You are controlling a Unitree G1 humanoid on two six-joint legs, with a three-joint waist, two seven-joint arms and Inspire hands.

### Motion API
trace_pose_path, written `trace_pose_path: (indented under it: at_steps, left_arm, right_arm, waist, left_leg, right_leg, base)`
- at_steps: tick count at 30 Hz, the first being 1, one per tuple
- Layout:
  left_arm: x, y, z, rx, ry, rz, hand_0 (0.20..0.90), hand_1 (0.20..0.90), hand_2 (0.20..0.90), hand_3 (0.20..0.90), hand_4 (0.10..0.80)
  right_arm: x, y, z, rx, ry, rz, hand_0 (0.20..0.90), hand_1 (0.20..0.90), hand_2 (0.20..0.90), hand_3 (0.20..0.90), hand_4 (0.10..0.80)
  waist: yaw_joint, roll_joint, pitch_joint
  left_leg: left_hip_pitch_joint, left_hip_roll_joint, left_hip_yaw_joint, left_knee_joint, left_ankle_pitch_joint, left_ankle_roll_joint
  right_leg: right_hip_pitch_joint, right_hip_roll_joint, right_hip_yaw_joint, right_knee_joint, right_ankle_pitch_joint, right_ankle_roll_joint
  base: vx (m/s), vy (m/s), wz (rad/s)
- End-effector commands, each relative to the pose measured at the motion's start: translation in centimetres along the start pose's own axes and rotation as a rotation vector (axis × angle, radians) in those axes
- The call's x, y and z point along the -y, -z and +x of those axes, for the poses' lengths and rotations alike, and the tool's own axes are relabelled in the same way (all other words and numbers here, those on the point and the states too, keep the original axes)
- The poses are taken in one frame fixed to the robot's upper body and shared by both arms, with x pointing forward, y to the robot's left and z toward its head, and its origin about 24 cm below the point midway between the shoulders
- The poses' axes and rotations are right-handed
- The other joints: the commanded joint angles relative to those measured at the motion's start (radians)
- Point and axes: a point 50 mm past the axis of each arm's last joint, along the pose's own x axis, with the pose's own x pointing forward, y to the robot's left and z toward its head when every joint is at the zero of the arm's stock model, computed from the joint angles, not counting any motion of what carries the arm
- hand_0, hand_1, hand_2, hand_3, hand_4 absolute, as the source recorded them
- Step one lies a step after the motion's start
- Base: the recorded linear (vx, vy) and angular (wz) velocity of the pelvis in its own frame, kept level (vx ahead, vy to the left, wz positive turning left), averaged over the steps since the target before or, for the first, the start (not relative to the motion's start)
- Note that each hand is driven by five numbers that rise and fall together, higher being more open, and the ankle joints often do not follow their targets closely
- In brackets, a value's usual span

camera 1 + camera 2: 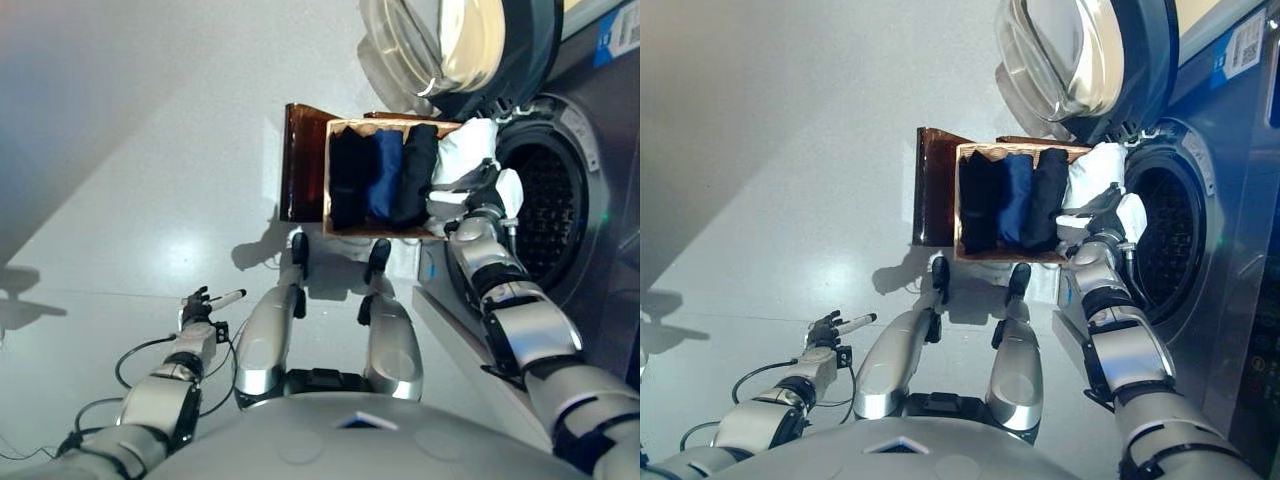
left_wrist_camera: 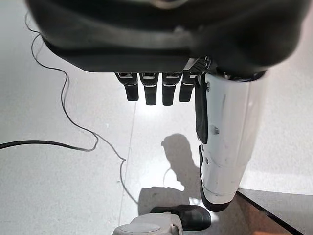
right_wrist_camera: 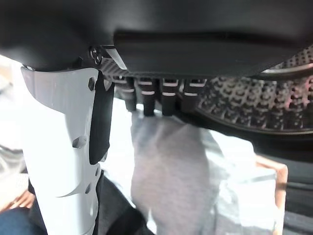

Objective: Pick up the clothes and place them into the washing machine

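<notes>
A wicker basket point(image 1: 327, 180) stands raised off the floor in front of the washing machine and holds folded black clothes point(image 1: 348, 175), a blue piece point(image 1: 383, 172) and another black piece point(image 1: 414, 172). A white garment point(image 1: 466, 150) bulges over the basket's end by the drum opening point(image 1: 550, 200). My right hand point(image 1: 487, 200) lies on this white garment point(image 3: 171, 166) at the drum's rim, with its fingers relaxed and its thumb point(image 3: 63, 147) straight, not closed round the cloth. My left hand point(image 1: 200, 305) hangs idle and open low over the floor at the lower left.
The washer's round door point(image 1: 450, 45) stands swung open above the basket. A dark brown board point(image 1: 303, 165) lies against the basket's left side. Grey floor point(image 1: 150, 150) stretches away to the left. The perforated drum point(image 3: 254, 103) is close beyond my right fingers.
</notes>
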Motion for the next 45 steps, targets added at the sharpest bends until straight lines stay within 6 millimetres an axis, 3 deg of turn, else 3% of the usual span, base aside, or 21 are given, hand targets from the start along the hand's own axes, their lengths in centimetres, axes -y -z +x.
trace_pose_path:
  at_steps: [1, 13, 21, 28, 32, 37, 45]
  left_arm:
    - [-2.4, 2.8, 0.0, -0.083, -0.096, 0.03, 0.9, 0.9, 0.9, 0.9, 0.8]
    - [-2.8, 2.9, 0.0, -0.08, -0.111, -0.011, 0.9, 0.9, 0.9, 0.9, 0.8]
    - [-2.4, 3.0, -0.1, -0.084, -0.098, -0.029, 0.9, 0.9, 0.9, 0.9, 0.8]
    - [-2.2, 2.7, 0.0, -0.08, -0.095, -0.039, 0.9, 0.9, 0.9, 0.9, 0.8]
    - [-2.1, 2.5, -0.1, -0.064, -0.09, -0.047, 0.9, 0.9, 0.9, 0.9, 0.8]
    - [-1.7, 2.5, -0.1, -0.053, -0.072, -0.047, 0.9, 0.9, 0.9, 0.9, 0.8]
    - [-1.6, 1.9, -0.1, -0.021, -0.055, -0.06, 0.9, 0.9, 0.9, 0.9, 0.8]
  right_arm:
    - [3.0, -0.8, 1.3, 0.036, 0.147, -0.032, 0.9, 0.9, 0.9, 0.9, 0.8]
    - [6.0, -2.2, 2.7, 0.037, 0.242, -0.053, 0.9, 0.9, 0.9, 0.9, 0.8]
    - [6.7, -4.7, 3.0, 0.09, 0.242, -0.024, 0.9, 0.9, 0.9, 0.9, 0.8]
    - [6.6, -5.6, 3.0, 0.107, 0.235, -0.011, 0.9, 0.9, 0.9, 0.9, 0.8]
    - [7.9, -6.3, 3.5, 0.1, 0.258, 0.03, 0.9, 0.9, 0.9, 0.9, 0.8]
    - [7.9, -6.0, 3.6, 0.076, 0.249, 0.04, 0.9, 0.9, 0.9, 0.9, 0.8]
    - [9.6, -7.3, 4.1, 0.071, 0.277, 0.071, 0.9, 0.9, 0.9, 0.9, 0.8]
  waist:
    - [-0.017, -0.018, -0.05]
    - [-0.001, -0.006, -0.044]
    - [0.008, 0.002, -0.022]
    - [0.005, 0.007, -0.006]
    - [0.009, 0.017, -0.002]
    - [0.017, 0.03, 0.006]
    - [0.027, 0.047, 0.022]
  left_leg:
    - [-0.139, 0.03, -0.018, 0.096, 0.031, -0.124]
    - [-0.175, 0.021, -0.013, 0.11, 0.025, -0.114]
    - [-0.212, 0.013, -0.009, 0.135, 0.015, -0.1]
    - [-0.249, 0.011, -0.006, 0.156, 0.012, -0.096]
    - [-0.274, 0.008, -0.006, 0.161, 0.013, -0.095]
    - [-0.291, 0.004, -0.008, 0.172, 0.012, -0.091]
    - [-0.332, -0.002, -0.014, 0.194, 0.013, -0.087]
  right_leg:
    - [-0.039, -0.087, 0.04, 0.143, -0.086, 0.059]
    - [-0.073, -0.089, 0.045, 0.148, -0.079, 0.059]
    - [-0.117, -0.082, 0.058, 0.179, -0.089, 0.053]
    - [-0.158, -0.081, 0.064, 0.2, -0.093, 0.048]
    - [-0.189, -0.082, 0.072, 0.214, -0.093, 0.046]
    - [-0.208, -0.083, 0.074, 0.23, -0.101, 0.043]
    - [-0.264, -0.076, 0.086, 0.277, -0.113, 0.036]
  base:
    - [0.0, 0.0, 0.0]
    - [0.0, 0.0, 0.0]
    - [0.002, 0.005, -0.01]
    - [-0.011, 0.003, -0.02]
    - [0.0, 0.0, 0.0]
    - [0.0, 0.0, 0.0]
    - [-0.003, 0.002, 0.01]
